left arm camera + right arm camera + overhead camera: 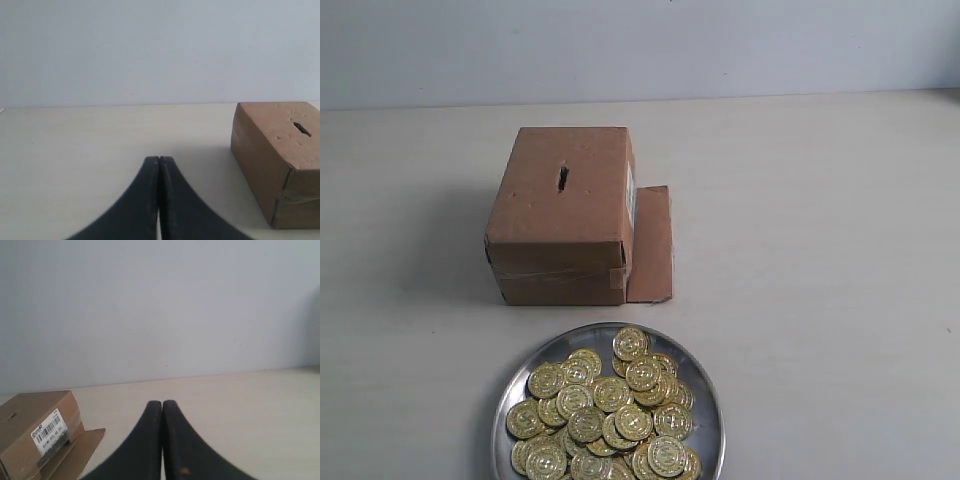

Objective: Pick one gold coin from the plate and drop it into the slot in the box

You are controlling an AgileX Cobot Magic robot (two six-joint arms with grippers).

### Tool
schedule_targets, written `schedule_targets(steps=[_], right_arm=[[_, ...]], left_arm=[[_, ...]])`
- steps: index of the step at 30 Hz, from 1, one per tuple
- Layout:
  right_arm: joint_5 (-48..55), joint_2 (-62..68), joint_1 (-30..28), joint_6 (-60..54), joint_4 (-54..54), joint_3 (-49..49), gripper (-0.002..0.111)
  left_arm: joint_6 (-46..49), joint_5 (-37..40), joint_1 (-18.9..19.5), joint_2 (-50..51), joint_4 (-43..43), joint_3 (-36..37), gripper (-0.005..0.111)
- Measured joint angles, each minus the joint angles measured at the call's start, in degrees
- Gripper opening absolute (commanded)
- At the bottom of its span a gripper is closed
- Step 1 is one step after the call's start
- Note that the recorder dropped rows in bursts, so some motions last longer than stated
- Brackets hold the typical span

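Note:
In the exterior view a round silver plate (pixel 704 395) at the front edge holds several gold coins (pixel 610 420) in a heap. Behind it stands the brown cardboard box (pixel 560 215) with a dark slot (pixel 562 179) in its top and a loose flap (pixel 650 245) lying flat on its right. Neither arm shows in that view. My left gripper (pixel 159 160) is shut with nothing between its black fingers; the box (pixel 275 160) and slot (pixel 301 128) lie off to one side of it. My right gripper (pixel 162 403) is also shut and empty, with the box's white label (pixel 50 432) to its side.
A pale table (pixel 820 250) runs back to a plain light wall (pixel 640 45). Apart from the box, its flap and the plate, nothing else stands on the table in these views.

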Motion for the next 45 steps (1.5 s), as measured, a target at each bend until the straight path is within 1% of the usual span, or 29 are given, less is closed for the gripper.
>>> schedule_targets(steps=[3, 5, 6, 7, 8, 9, 11, 14, 16, 17, 18, 21, 23, 25, 27, 29, 31, 33, 35, 39, 41, 43, 45], right_arm=[[-0.1, 0.0, 0.0, 0.1, 0.0, 0.0, 0.0], [-3.4, 0.0, 0.0, -0.4, -0.2, 0.0, 0.0], [-8.1, 0.0, 0.0, 0.5, -0.3, 0.0, 0.0], [-9.9, 0.0, 0.0, 2.1, -0.1, 0.0, 0.0], [-12.2, 0.0, 0.0, 6.2, 0.3, 0.0, 0.0], [-12.7, 0.0, 0.0, 8.5, 0.4, 0.0, 0.0], [-13.3, 0.0, 0.0, 16.7, 1.3, 0.0, 0.0], [-13.4, 0.0, 0.0, 23.2, 1.7, 0.0, 0.0], [-13.4, 0.0, 0.0, 24.4, 1.7, 0.0, 0.0], [-13.4, 0.0, 0.0, 24.7, 1.7, 0.0, 0.0], [-13.7, 0.0, 0.0, 24.9, 1.8, 0.0, 0.0], [-14.0, 0.0, 0.0, 25.6, 1.2, -0.3, 0.0], [-13.5, 0.0, 0.4, 26.6, -1.9, -3.8, 0.0], [-11.8, 0.0, 2.3, 27.2, -6.6, -8.2, 0.0], [-8.4, 0.0, 4.3, 27.4, -10.9, -13.7, 0.0], [-2.8, 1.6, 6.4, 27.1, -12.3, -20.5, 0.0], [2.6, 4.5, 8.1, 24.3, -12.0, -24.8, 0.0], [7.4, 8.3, 9.9, 18.4, -8.1, -28.5, 0.0], [12.4, 12.4, 11.4, 8.8, -0.6, -31.9, 0.0], [24.5, 22.0, 13.1, -15.1, 21.1, -37.6, 0.0], [30.8, 26.8, 13.3, -23.3, 28.0, -39.7, 0.0], [35.8, 32.4, 13.3, -26.9, 31.9, -41.5, 0.0], [39.4, 36.3, 13.3, -28.2, 33.4, -42.9, 0.0]], left_arm=[[0.0, -0.1, 0.0, 0.0, 0.0, 0.0, 0.0], [0.0, -0.4, 0.0, 0.0, 0.0, 0.0, 0.0], [0.0, -0.5, 0.0, 0.0, 0.0, 0.0, 0.0], [-0.1, -0.7, 0.0, 0.0, 0.0, 0.0, 0.0], [-1.1, -1.5, 0.0, 0.0, 0.0, 0.1, 0.0], [-2.0, -2.3, 0.0, 0.0, 0.0, 0.1, 0.0], [-7.2, -5.6, 0.0, 0.0, 0.0, 0.1, 0.0], [-15.0, -10.2, 0.0, 0.0, 0.0, 0.2, 0.0], [-18.6, -15.3, 0.0, 0.0, 0.0, 0.2, 0.0], [-18.8, -16.5, 0.0, 0.0, 0.0, 0.2, 0.0], [-19.5, -19.4, 0.0, 0.0, 0.0, 0.2, 0.0], [-20.9, -22.7, 0.0, 0.0, 0.0, 0.2, 0.0], [-21.1, -23.4, 0.0, 0.0, 0.0, 0.2, 0.0], [-21.3, -25.7, 0.0, 0.0, 0.0, 0.2, 0.0], [-24.8, -27.7, 0.0, 0.0, 0.0, 0.2, 0.0], [-29.2, -27.7, 0.0, 0.0, 1.5, 0.2, 0.0], [-31.5, -27.0, 0.0, 0.0, 4.2, 0.2, 0.0], [-33.5, -26.4, 0.0, 0.0, 5.9, 0.2, 0.0], [-34.9, -25.8, 0.0, 0.0, 7.4, 0.2, 0.0], [-36.8, -25.6, 0.0, 0.0, 10.3, 0.2, 0.0], [-38.0, -25.1, 0.0, 0.0, 11.3, 0.2, 0.0], [-39.0, -23.8, 0.0, 0.0, 11.8, 0.2, 0.0], [-39.5, -22.1, 0.0, 0.0, 12.0, 0.2, 0.0]])
